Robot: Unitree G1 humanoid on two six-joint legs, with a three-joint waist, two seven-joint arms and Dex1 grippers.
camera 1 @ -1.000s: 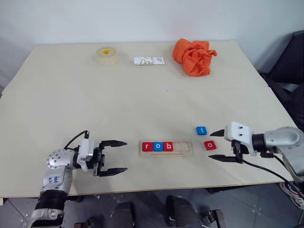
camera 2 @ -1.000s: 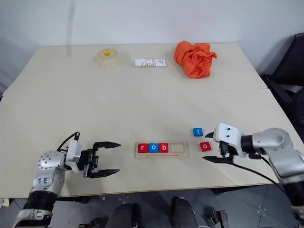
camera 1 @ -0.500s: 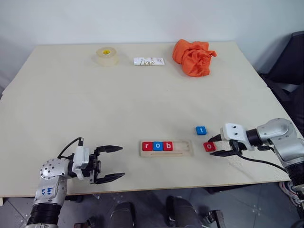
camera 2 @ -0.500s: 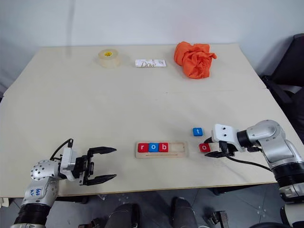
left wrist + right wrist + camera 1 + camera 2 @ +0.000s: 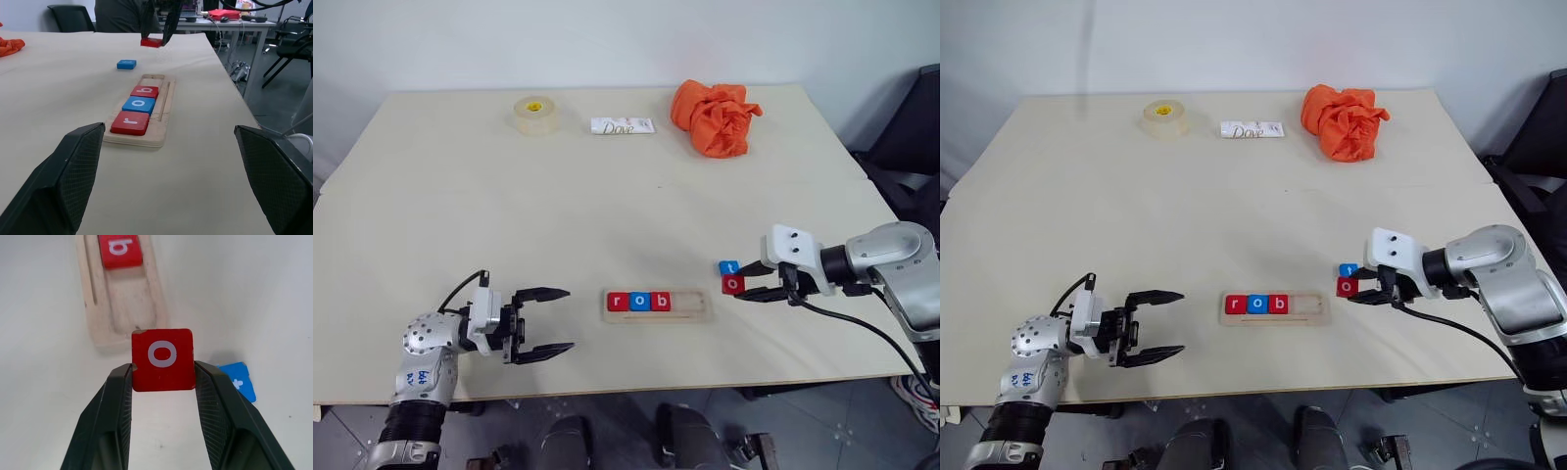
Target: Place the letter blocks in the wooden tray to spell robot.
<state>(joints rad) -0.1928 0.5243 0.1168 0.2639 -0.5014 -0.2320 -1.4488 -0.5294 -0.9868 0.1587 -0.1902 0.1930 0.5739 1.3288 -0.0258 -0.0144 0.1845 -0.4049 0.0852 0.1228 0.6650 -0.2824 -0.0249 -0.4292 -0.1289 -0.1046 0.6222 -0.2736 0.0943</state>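
Head stereo pair looks down and forward over whole beige tabletop [image 5: 607,196]; left wrist cam low, level, facing along long pale wooden tray [image 5: 155,128]; right wrist cam close above tray end; all views share tray

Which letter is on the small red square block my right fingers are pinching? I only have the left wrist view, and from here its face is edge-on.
Observer: It is a white lowercase o; the small red square block sits clamped by its two side edges in the right gripper.
Operator: What is directly below it?
Observer: Bare beige table, just short of the empty end of the long pale wooden tray.
Operator: And the blue block?
Observer: The small blue square t block lies flat on the table beside the held one, outside the tray.
Operator: Which arm is nearer the tray's empty slots?
Observer: The right; the left gripper is off the tray's r end.
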